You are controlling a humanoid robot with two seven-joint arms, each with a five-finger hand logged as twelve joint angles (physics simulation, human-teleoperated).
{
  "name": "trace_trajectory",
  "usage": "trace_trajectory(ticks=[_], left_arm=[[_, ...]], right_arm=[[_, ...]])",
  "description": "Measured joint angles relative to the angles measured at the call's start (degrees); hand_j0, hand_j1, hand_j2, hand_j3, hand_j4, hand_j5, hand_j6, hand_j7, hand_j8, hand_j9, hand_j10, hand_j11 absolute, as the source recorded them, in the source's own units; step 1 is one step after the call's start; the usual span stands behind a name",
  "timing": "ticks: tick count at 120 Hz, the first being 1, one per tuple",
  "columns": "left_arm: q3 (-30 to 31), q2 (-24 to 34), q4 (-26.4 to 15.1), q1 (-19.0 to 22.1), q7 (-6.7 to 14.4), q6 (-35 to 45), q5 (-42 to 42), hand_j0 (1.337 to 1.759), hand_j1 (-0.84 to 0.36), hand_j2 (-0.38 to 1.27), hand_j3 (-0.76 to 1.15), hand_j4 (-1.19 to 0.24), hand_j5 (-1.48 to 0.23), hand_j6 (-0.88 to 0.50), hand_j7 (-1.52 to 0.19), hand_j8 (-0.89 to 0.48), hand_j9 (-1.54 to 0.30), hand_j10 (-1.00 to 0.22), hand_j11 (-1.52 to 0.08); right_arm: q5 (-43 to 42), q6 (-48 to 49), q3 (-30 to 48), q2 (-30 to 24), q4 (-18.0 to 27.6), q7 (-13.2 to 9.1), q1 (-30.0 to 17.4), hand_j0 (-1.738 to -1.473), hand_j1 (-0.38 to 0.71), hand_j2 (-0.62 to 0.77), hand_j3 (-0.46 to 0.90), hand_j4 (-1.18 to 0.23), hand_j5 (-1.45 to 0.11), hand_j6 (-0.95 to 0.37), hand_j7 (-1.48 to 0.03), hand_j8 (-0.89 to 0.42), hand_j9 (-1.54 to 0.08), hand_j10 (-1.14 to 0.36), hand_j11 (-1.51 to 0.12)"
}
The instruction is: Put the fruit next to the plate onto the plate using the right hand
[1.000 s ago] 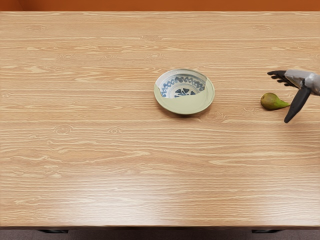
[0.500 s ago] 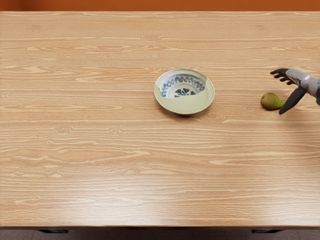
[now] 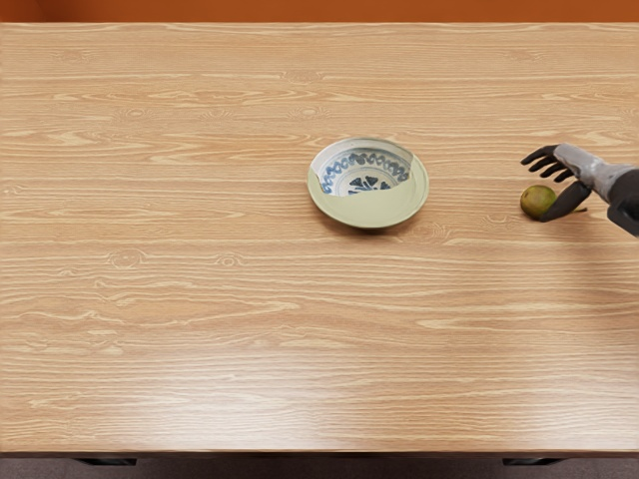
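A small green pear-like fruit point(image 3: 536, 199) lies on the wooden table, well to the right of the plate. The plate point(image 3: 397, 206) is pale green with a blue and white patterned centre and sits near the table's middle. My right hand point(image 3: 552, 182) reaches in from the right edge and hovers right at the fruit. Its dark fingers point(image 3: 540, 159) are spread behind the fruit and the thumb crosses in front of the fruit's right end. The hand is open and has no grip on the fruit. The left arm does not show.
The wooden table point(image 3: 200, 299) fills the view, with an orange wall behind its far edge. A stretch of bare wood separates the fruit from the plate.
My right hand has moved left and lowered toward the fruit. The thumb has swung up from pointing down to lie across the fruit's right end. The fruit has not moved.
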Motion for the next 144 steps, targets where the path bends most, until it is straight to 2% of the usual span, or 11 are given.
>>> trace_trajectory(ticks=[69,96,106,111,119,144], left_arm=[[0.0,0.0,0.0,0.0,0.0,0.0,0.0,1.658,0.35,0.0,0.0,0.0,0.0,0.0,0.0,0.0,0.0,0.0,0.0],[0.0,0.0,0.0,0.0,0.0,0.0,0.0,1.658,0.35,0.0,0.0,0.0,0.0,0.0,0.0,0.0,0.0,0.0,0.0],[0.0,0.0,0.0,0.0,0.0,0.0,0.0,1.658,0.35,0.0,0.0,0.0,0.0,0.0,0.0,0.0,0.0,0.0,0.0],[0.0,0.0,0.0,0.1,0.0,0.0,0.0,1.658,0.35,0.0,0.0,0.0,0.0,0.0,0.0,0.0,0.0,0.0,0.0],[0.0,0.0,0.0,0.0,0.0,0.0,0.0,1.658,0.35,0.0,0.0,0.0,0.0,0.0,0.0,0.0,0.0,0.0,0.0],[0.0,0.0,0.0,0.1,0.0,0.0,0.0,1.658,0.35,0.0,0.0,0.0,0.0,0.0,0.0,0.0,0.0,0.0,0.0]], right_arm=[[0.1,-0.1,-0.3,0.6,0.0,0.1,-0.3,-1.658,0.11,-0.07,0.0,-0.39,-0.5,-0.39,-0.5,-0.39,-0.5,-0.39,-0.5],[0.1,-0.1,-0.3,0.9,-0.1,0.1,-0.6,-1.658,0.18,-0.08,0.0,-0.44,-0.57,-0.44,-0.57,-0.44,-0.57,-0.44,-0.57],[0.0,-0.5,-0.3,1.1,-0.1,0.1,-0.8,-1.657,0.21,-0.06,0.0,-0.47,-0.6,-0.47,-0.6,-0.38,-0.6,-0.44,-0.61],[0.0,-0.8,-0.3,1.3,-0.2,0.1,-0.9,-1.656,0.21,-0.04,0.0,-0.48,-0.61,-0.48,-0.61,-0.4,-0.62,-0.46,-0.63],[0.0,-1.0,-0.3,1.6,-0.2,0.1,-0.9,-1.654,0.23,-0.03,0.0,-0.49,-0.65,-0.5,-0.64,-0.35,-0.65,-0.41,-0.67],[0.6,-1.3,0.3,1.4,-0.1,0.1,-0.9,-1.654,0.24,0.1,0.0,-0.55,-0.73,-0.55,-0.72,-0.39,-0.74,-0.42,-0.75]])
